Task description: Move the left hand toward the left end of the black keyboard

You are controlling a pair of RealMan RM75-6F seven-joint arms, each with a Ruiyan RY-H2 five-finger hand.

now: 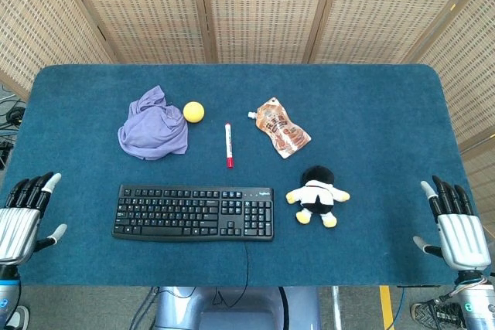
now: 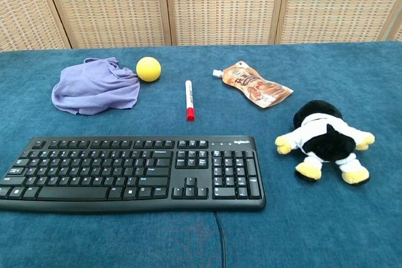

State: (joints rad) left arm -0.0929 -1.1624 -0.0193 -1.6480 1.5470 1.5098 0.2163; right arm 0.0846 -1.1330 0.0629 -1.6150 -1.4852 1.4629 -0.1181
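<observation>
The black keyboard [image 1: 193, 212] lies flat near the table's front edge, its left end at about a quarter of the table's width; the chest view shows the keyboard [image 2: 130, 172] close up. My left hand [image 1: 23, 218] hovers at the table's left edge, fingers apart and empty, well left of the keyboard's left end. At the table's right edge my right hand [image 1: 456, 226] is open and holds nothing. Neither hand shows in the chest view.
Behind the keyboard lie a purple cloth [image 1: 152, 131], a yellow ball [image 1: 193, 111], a red-capped marker [image 1: 229, 144] and a brown pouch [image 1: 280, 127]. A black-and-white plush toy [image 1: 318, 195] sits right of the keyboard. The keyboard's cable [image 1: 247, 256] runs off the front edge.
</observation>
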